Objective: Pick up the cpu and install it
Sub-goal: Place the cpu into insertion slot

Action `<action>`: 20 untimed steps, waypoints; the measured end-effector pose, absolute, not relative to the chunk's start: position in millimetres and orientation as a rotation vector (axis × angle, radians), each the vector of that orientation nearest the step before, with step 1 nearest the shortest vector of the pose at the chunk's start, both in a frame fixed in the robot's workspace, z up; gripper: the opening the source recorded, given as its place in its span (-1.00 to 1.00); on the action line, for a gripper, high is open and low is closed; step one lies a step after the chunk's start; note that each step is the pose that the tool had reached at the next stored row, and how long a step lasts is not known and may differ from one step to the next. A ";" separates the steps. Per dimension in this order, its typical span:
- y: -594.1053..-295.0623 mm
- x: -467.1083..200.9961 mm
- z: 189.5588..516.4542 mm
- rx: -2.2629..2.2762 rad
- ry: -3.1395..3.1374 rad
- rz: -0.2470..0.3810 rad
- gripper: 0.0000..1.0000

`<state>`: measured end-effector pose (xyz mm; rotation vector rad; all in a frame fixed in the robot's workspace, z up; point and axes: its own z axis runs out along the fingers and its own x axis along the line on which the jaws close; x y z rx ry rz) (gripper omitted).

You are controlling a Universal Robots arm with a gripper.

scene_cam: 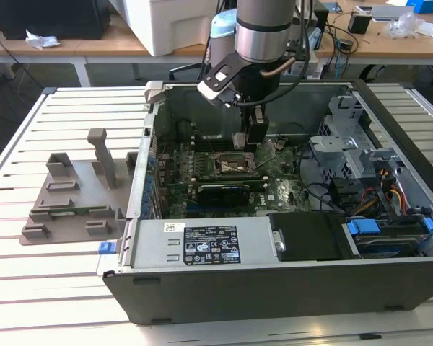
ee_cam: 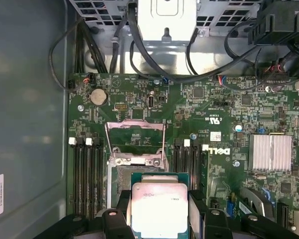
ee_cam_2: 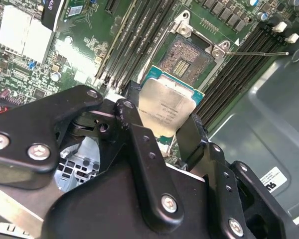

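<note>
The cpu [ee_cam_2: 165, 110] [ee_cam: 158, 206] is a flat square chip with a silvery top and a green rim. My gripper [ee_cam_2: 162, 130] [ee_cam: 158, 215] is shut on it, with a black finger [ee_cam_2: 135, 127] on one edge and the other on the opposite edge. The chip hangs just above the motherboard, beside the open socket [ee_cam_2: 189, 59] [ee_cam: 120, 174], whose metal load frame [ee_cam: 135, 133] is flipped up. In the exterior view my gripper [scene_cam: 254, 138] reaches down into the open computer case, over the socket [scene_cam: 234, 165].
The case [scene_cam: 274, 288] lies open on a slatted table. Memory slots [ee_cam: 84, 174] flank the socket, and a finned heatsink [ee_cam: 270, 152] sits nearby. Black cables [ee_cam: 139, 55] and a drive cage [scene_cam: 346, 137] line the case. A grey plastic shroud [scene_cam: 72, 194] lies at the exterior view's left.
</note>
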<state>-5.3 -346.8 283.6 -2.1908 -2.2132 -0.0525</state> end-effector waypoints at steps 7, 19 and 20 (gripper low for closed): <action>-346.8 -5.3 276.7 -2.191 -2.213 -0.052 0.08; -333.8 -7.1 261.2 -2.191 -2.214 -0.051 0.08; -331.0 -8.1 260.5 -2.192 -2.215 -0.049 0.08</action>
